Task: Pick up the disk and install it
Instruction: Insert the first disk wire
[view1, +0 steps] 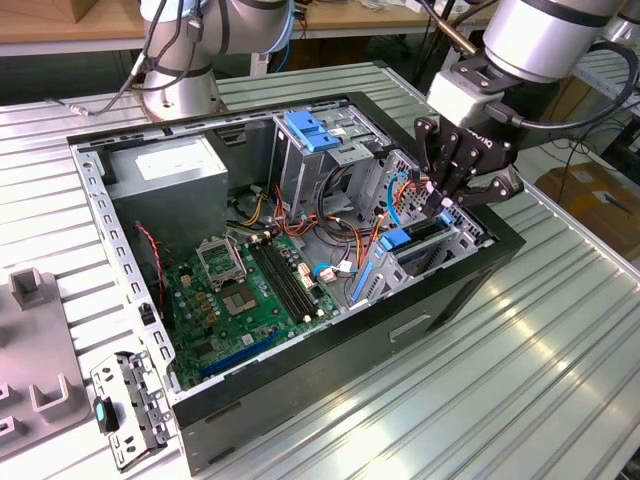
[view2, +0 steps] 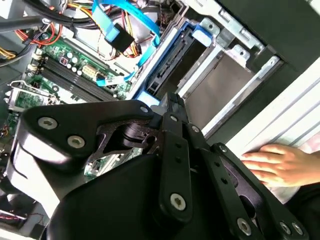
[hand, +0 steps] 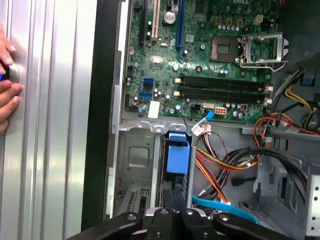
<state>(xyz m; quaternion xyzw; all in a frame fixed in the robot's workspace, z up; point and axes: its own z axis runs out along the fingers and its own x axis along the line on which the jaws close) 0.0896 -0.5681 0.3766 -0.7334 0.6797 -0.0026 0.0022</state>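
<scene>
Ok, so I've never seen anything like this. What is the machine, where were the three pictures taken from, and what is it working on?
It is a robot arm with a black hand for grasping. One picture comes from a camera standing off the arm; the two wrist views come from cameras riding on the arm. On the ribbed metal table lies an open computer case, its green circuit board showing. The hand hangs over a bay at one end of the case, where the disk, edged in blue plastic, stands on edge. Whether the hand grips it I cannot tell. A person's hand rests on the table beside the case.
</scene>
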